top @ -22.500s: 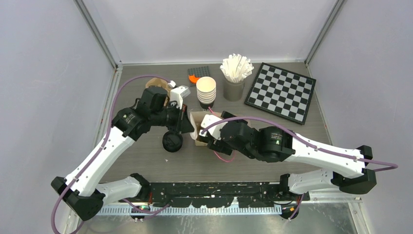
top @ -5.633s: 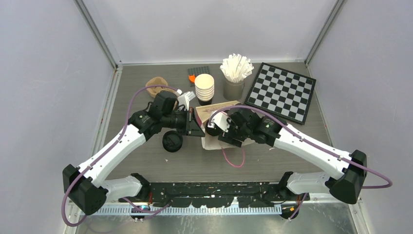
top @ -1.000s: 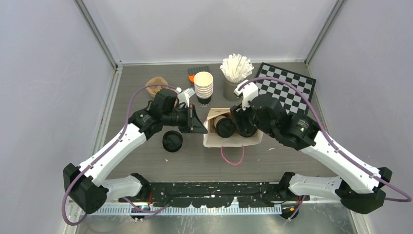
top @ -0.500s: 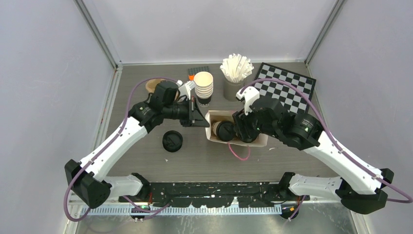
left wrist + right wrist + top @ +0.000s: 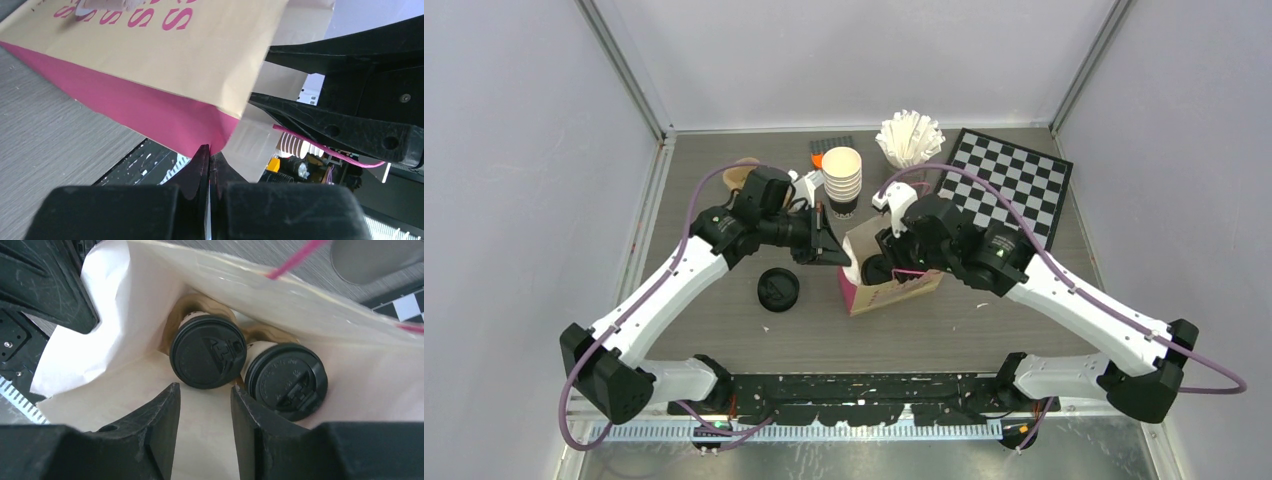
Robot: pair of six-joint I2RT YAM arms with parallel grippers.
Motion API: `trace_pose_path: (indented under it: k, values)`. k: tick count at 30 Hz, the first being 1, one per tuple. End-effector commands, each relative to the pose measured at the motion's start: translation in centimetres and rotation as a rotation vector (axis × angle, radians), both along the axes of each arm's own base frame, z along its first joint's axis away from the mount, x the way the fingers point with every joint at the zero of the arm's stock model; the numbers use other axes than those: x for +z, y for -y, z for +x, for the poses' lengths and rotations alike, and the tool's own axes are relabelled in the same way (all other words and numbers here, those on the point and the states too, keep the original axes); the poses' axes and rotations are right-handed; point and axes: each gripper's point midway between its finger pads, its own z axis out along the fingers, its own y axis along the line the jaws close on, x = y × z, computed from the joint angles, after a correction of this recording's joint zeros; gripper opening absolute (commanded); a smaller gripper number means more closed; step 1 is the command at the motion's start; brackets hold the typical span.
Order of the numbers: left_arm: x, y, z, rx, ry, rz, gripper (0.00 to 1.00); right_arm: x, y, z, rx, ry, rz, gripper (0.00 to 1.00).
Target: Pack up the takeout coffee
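In the right wrist view, two takeout coffees stand side by side inside a paper bag, the left one and the right one, both cream cups with black lids. My right gripper is open and empty just above them, in the bag's mouth. The bag is tan with pink lettering and a pink side. My left gripper is shut on the bag's left edge and also shows in the top view.
A stack of lidless cream cups stands just behind the bag. A loose black lid lies left of it. A holder of white stirrers, a checkerboard and an orange item sit at the back.
The bag has tilted so its printed side and pink side show from above. My right gripper is still at the bag's mouth. My left gripper still holds the bag's edge.
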Motion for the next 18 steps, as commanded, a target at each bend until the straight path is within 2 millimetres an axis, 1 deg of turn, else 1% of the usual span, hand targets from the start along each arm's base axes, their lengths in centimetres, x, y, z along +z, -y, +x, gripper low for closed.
trace_pose_path:
  k: [1,5,7,8,11,14,15,18]
  values:
    - [0.0,0.3,-0.2,-0.050,0.027,-0.039,0.00,1.0,-2.8,1.1,0.093,0.100,0.107,0.46]
    - [-1.1,-0.3,-0.2,-0.059,0.053,0.007,0.00,0.1,-3.4,1.0,0.156,0.123,0.080,0.45]
    - [-1.3,-0.5,-0.1,-0.049,0.050,0.020,0.06,-0.5,-3.1,0.8,0.171,0.114,0.045,0.45]
    - [-1.2,-0.6,0.0,-0.038,0.049,0.029,0.11,-0.8,-2.8,0.6,0.174,0.108,0.026,0.45]
    - [-0.4,-0.9,0.6,-0.003,0.072,0.044,0.17,-1.0,-2.4,0.3,0.177,0.113,0.015,0.45]
    - [0.7,-1.1,1.1,0.022,0.084,0.060,0.30,-1.1,-2.3,0.0,0.174,0.125,0.019,0.45]
    - [1.0,-1.0,1.3,0.027,0.086,0.059,0.33,-1.1,-2.4,-0.1,0.174,0.126,0.022,0.45]
    - [1.5,-0.8,1.6,0.038,0.070,0.062,0.37,-1.3,-2.7,-0.4,0.167,0.129,0.024,0.44]
